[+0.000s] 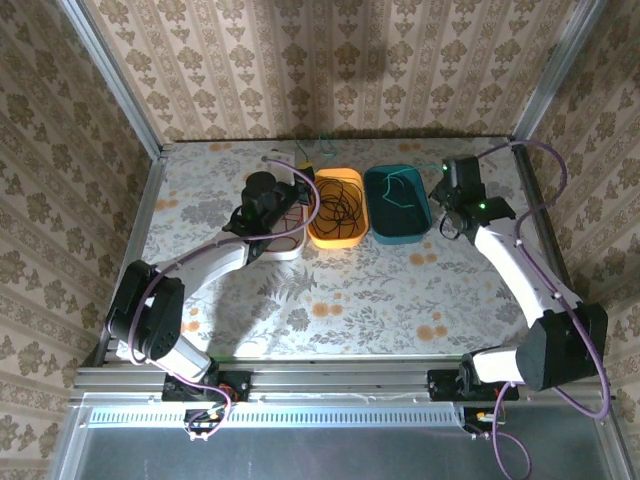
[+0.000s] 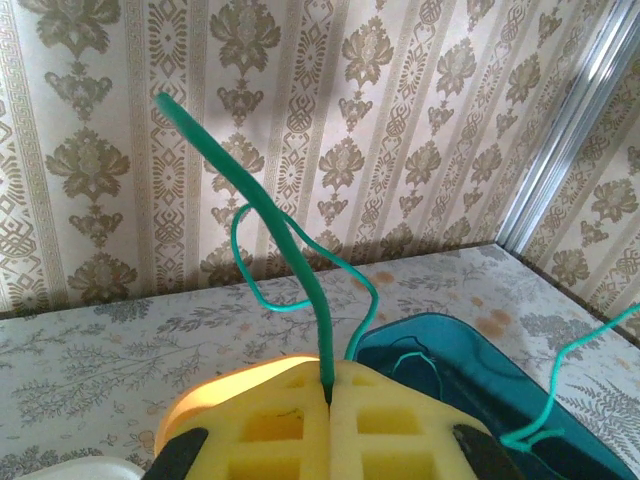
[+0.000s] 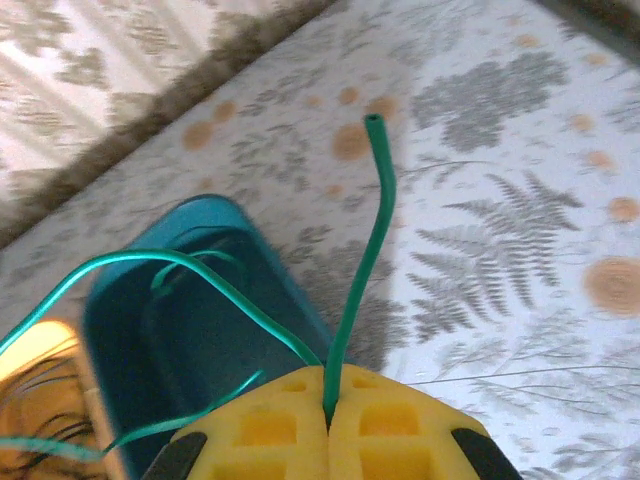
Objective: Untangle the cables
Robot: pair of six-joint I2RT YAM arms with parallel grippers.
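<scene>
- Above the left wrist camera's lower edge, the left gripper (image 2: pixel 328 388) has its yellow pads pressed together on a green cable (image 2: pixel 296 262), which rises from the pinch towards the wallpapered back wall (image 2: pixel 420 120).
- A thinner green loop curls beside that cable and drops towards the teal bin (image 2: pixel 470 345) on the right. An orange bin (image 2: pixel 195 405) lies just under the pads, and the corner of a white bin (image 2: pixel 60 468) shows at lower left. All of them sit on the flowered tabletop (image 2: pixel 100 345).
- At the right wrist, the right gripper (image 3: pixel 328 388) is likewise closed, pinching a green cable end (image 3: pixel 366 235) whose cut tip points up over the tabletop.
- Thin green loops run from the pads leftwards across the teal bin. I cannot tell whether both grippers hold the same cable.
- From above, the three bins stand in a row near the back wall: white, then orange, then teal.
- Black cables (image 1: pixel 338 205) lie coiled in the orange bin, and a green one lies in the teal bin.
- One arm reaches over the white bin towards the orange bin's far left corner. Its partner reaches beside the teal bin's right edge.
</scene>
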